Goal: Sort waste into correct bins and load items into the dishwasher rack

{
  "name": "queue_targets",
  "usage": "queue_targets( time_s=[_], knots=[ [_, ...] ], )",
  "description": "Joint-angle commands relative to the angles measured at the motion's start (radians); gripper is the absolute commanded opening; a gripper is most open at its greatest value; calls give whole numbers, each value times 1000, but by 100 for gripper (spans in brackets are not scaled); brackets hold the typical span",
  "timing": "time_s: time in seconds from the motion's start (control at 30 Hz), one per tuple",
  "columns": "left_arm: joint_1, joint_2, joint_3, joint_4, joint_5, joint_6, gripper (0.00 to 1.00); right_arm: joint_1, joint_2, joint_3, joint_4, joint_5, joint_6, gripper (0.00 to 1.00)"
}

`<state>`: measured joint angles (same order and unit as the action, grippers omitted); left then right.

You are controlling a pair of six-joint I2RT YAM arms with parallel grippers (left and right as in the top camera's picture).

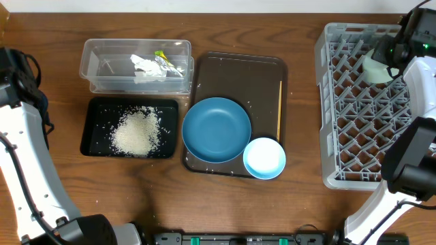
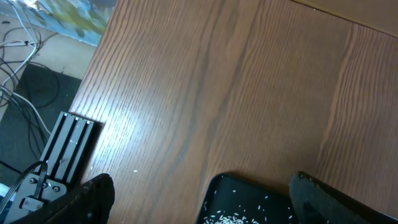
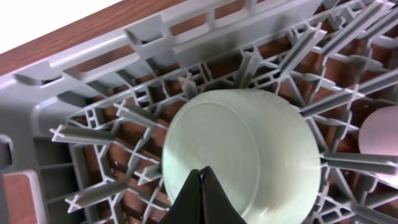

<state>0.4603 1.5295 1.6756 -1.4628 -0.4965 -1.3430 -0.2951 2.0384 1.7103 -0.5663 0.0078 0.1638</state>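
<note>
A mint green bowl (image 3: 242,152) lies upside down in the grey dishwasher rack (image 1: 340,102); it also shows in the overhead view (image 1: 375,67). My right gripper (image 3: 200,173) is shut, its tips just over the bowl's base. A pink cup (image 3: 380,127) sits in the rack beside the bowl. My left gripper (image 2: 202,199) is open and empty above the table, left of the black tray (image 1: 95,136), which holds white rice (image 1: 136,131). The clear tub (image 1: 102,68) holds crumpled paper (image 1: 146,66) and a yellow-green wrapper (image 1: 161,56). The blue plate (image 1: 216,128), the light blue bowl (image 1: 264,158) and the chopstick (image 1: 279,109) are on the brown tray.
The brown serving tray (image 1: 231,68) sits mid-table with stray rice grains on it. Stray grains also lie on the wood near the black tray (image 2: 242,193). The table's front edge (image 2: 93,62) drops to cables and a black rail.
</note>
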Motion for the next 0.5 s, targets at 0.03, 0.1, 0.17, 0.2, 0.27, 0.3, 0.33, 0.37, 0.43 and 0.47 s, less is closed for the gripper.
queue_targets(
  time_s=[0.03, 0.1, 0.17, 0.2, 0.27, 0.3, 0.33, 0.37, 0.43, 0.47],
  knots=[
    [4, -7, 2, -6, -8, -16, 92, -2, 30, 17, -18, 45, -12, 1],
    [4, -7, 2, -6, -8, -16, 92, -8, 41, 16, -37, 49, -12, 1],
    [4, -7, 2, -6, -8, -16, 92, -13, 42, 16, -55, 75, 5, 1],
    [4, -7, 2, -6, -8, -16, 92, -16, 41, 17, -57, 102, 26, 1],
    [4, -7, 2, -6, -8, -16, 92, -19, 33, 18, -58, 137, 44, 1],
    [4, -7, 2, -6, -8, -16, 92, -19, 29, 18, -61, 146, 45, 1],
    [4, -7, 2, -6, -8, -16, 92, -18, 26, 18, -66, 151, 45, 1],
    [4, -7, 2, -6, -8, -16, 92, -18, 21, 21, -76, 160, 45, 1],
    [4, -7, 2, -6, -8, -16, 92, -19, 18, 27, -100, 200, 45, 1],
    [4, -7, 2, -6, -8, -16, 92, -18, 17, 29, -109, 222, 45, 1]
  ],
)
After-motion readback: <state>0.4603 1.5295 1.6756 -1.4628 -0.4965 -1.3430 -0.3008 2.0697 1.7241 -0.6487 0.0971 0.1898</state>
